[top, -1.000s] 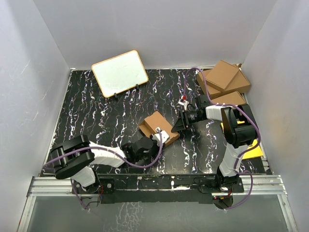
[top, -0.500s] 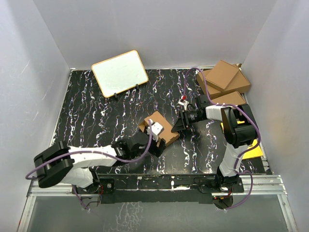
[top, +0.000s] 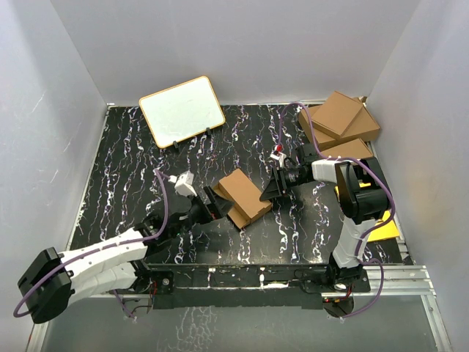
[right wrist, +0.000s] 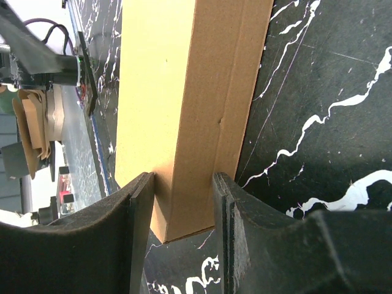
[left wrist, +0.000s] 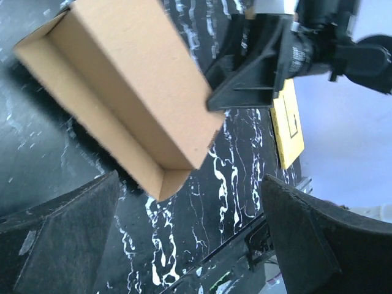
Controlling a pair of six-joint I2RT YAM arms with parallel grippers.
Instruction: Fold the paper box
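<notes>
The main danger we see is that the paper box [top: 244,192] turns or slips out of the grip. The right hand [right wrist: 184,184] is clamped on only 1 short end of it, with 1 pad on each side of the box. If the left hand [left wrist: 190,182] pushes on the far end, the long box works as a lever and can rotate between the pads. A second danger is damage, because too much squeeze or a push away from a crease can dent the light cardboard or bend it in the wrong place. The left hand has its 2 fingers wide apart and touches nothing. It is near the free end of the box, so a badly aimed approach can also knock the box sideways.

The box is in the middle of the worktop [top: 132,169], between the 2 hands. It seems tilted, with one end raised, but we cannot tell surely if the low end rests on the surface. It is plain brown, long and narrow, without print. From the left wrist it looks like a mostly closed box, with its broad top covered and a flap standing out along 1 long side. From the right wrist we see straight crease lines along its length.
</notes>
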